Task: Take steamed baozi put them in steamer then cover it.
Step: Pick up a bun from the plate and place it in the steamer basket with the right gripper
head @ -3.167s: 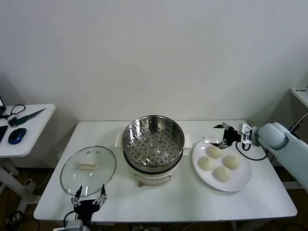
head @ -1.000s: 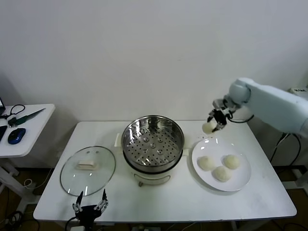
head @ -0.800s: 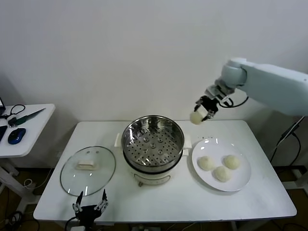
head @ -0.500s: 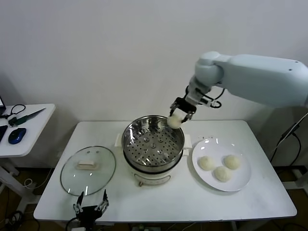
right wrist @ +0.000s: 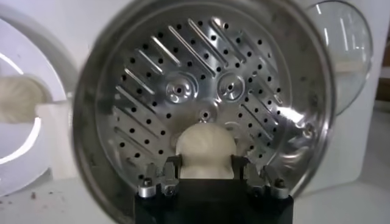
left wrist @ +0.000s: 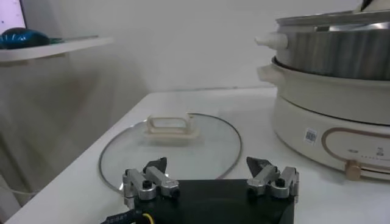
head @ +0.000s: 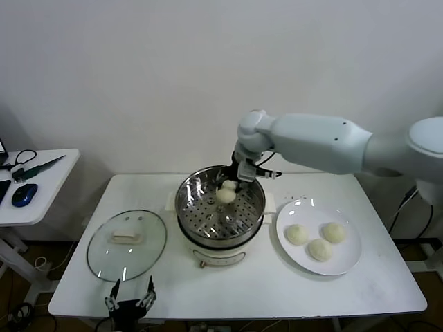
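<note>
Baozi (head: 225, 195) held in right gripper (head: 231, 189), centre of head frame, hanging inside the steamer (head: 190, 200) opening, above the perforated floor. Jaws partly closed, clamped on either side of the bun; right wrist view shows same bun (right wrist: 205, 148) at lower centre between the two fingers (right wrist: 159, 180), steamer's holed bottom (right wrist: 244, 97) behind it. Can't tell whether the bun touches the floor yet.

Steamer sits mid-table on its cream pot base (head: 221, 256), side handle (head: 169, 201) poking out left. No other bun visible inside.

Three more baozi (head: 297, 234) (head: 333, 232) (head: 320, 250) on white plate (head: 349, 261), right of centre in head frame, just beside the steamer. Grouped close, two at the back, one in front.

Cover (head: 127, 243) lies flat on table (head: 277, 290), lower left of head frame, handle up (head: 125, 238), just beside the steamer. Left wrist view: lid (left wrist: 170, 149) centre frame, pot base (left wrist: 329, 131) at right.

Left gripper (head: 129, 294) bottom edge of head frame, lower left, at table's near edge just in front of the cover. Jaws wide apart, holding nothing; fingers (left wrist: 155, 178) clear of the lid.

Side table (head: 48, 173) far left with blue mouse (head: 23, 195).
</note>
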